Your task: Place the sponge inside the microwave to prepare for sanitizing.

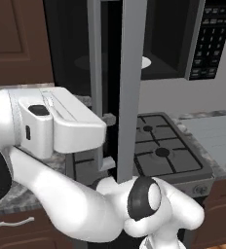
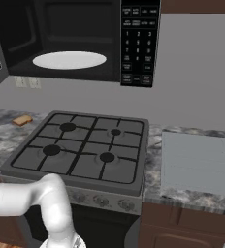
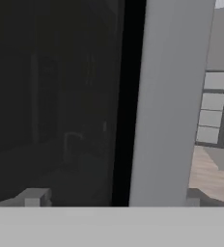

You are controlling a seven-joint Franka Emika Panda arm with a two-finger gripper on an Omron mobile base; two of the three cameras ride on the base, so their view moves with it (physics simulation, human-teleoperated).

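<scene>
The microwave (image 2: 75, 29) hangs above the stove with its door swung open. Its white turntable (image 2: 69, 60) lies bare inside, and the black keypad (image 2: 140, 43) is to the right. In the left base view the door (image 1: 132, 87) stands edge-on as a grey upright band. My gripper (image 1: 107, 141) is open right at that door. In the hand view the gripper (image 3: 114, 198) faces the door's dark glass and grey edge (image 3: 172, 96), which stand between the two fingertips (image 3: 34, 198). Nothing is held. The sponge is on the counter left of the stove.
A gas stove (image 2: 80, 145) sits below the microwave. A tan sponge lies on the marble counter to its left, and a flat grey board (image 2: 199, 162) covers the counter to its right. Brown cabinets (image 1: 17, 34) flank the microwave.
</scene>
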